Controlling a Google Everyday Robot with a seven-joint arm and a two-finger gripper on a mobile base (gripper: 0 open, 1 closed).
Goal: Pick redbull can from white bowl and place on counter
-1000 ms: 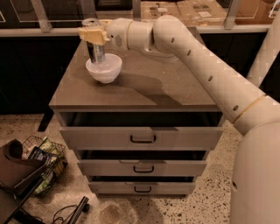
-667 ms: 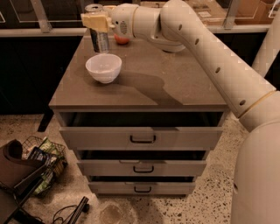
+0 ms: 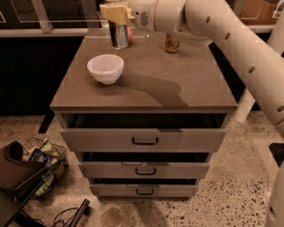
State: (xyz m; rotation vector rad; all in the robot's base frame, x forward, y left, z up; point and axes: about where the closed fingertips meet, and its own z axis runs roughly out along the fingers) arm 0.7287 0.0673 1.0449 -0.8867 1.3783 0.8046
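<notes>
1. The counter (image 3: 195, 88) was a grey-brown top over three drawers (image 3: 144, 140) with dark handles.
2. The pale arm (image 3: 230, 40) reached in from the right across the counter's back edge.
3. The white bowl (image 3: 105, 74) sat upright on the front-left part of the counter.
4. The gripper (image 3: 116, 13) was over the back-left corner, its tan fingers pinching the top of the can.
5. The redbull can (image 3: 119, 36) hung upright in that grip, behind the bowl and apart from it; contact with the counter could not be told.
6. An orange can (image 3: 171, 43) stood at the back centre.
</notes>
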